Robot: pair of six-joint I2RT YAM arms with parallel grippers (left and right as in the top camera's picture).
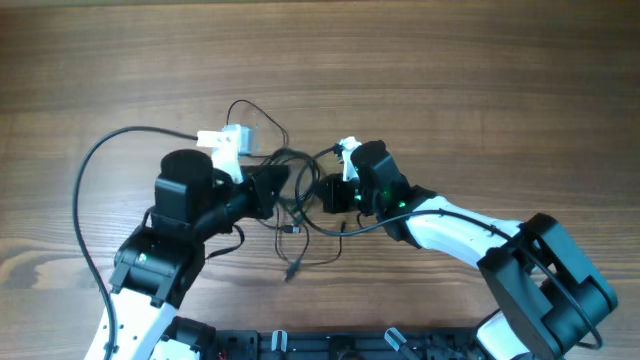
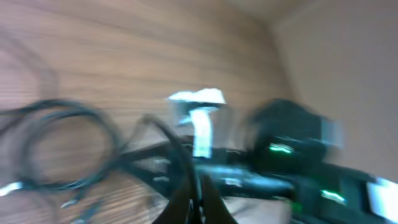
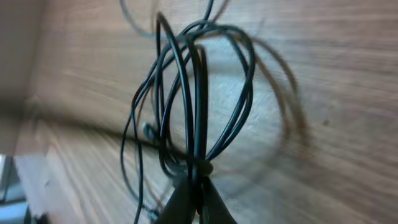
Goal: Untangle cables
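Thin black cables [image 1: 296,205] lie bunched in loose loops at the table's middle, between my two grippers, with plug ends trailing toward the front. My left gripper [image 1: 272,185] is shut on a strand at the bunch's left side; its wrist view is blurred, with the fingers [image 2: 200,198] pressed together on a cable and a coil [image 2: 59,146] to the left. My right gripper [image 1: 330,193] is shut on the bunch's right side. In the right wrist view the fingers [image 3: 196,193] pinch several strands of the cables [image 3: 199,87], which rise in loops above the wood.
A thick black arm cable [image 1: 90,200] arcs across the left side of the wooden table [image 1: 480,80]. White camera mounts [image 1: 225,145] sit on each wrist. The right arm [image 2: 298,155] with green lights shows close by in the left wrist view.
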